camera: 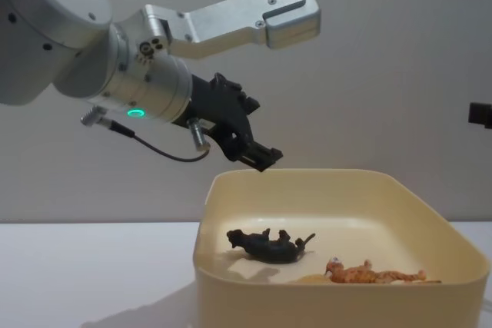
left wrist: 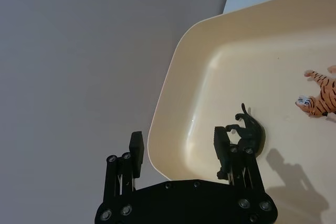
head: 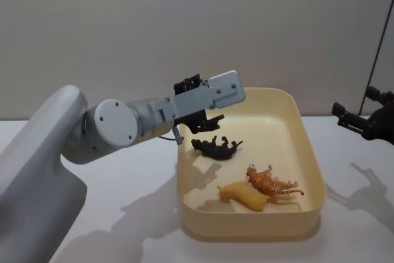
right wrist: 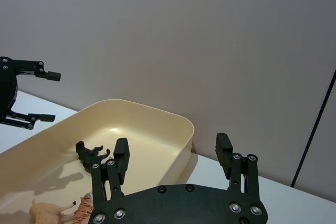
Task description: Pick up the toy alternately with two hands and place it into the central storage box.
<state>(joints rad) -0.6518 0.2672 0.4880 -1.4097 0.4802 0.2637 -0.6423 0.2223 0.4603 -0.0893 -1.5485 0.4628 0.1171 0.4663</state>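
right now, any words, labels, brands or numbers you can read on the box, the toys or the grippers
None. No text stands on the storage box, the black toy, the tiger, the yellow toy, the left gripper or the right gripper.

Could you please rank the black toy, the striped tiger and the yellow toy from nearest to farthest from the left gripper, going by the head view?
From the left gripper:
1. Black toy animal, lying just below it in the storage box.
2. Striped tiger, toward the box's near right.
3. Yellow toy, by the near wall; close to the tiger's rank.
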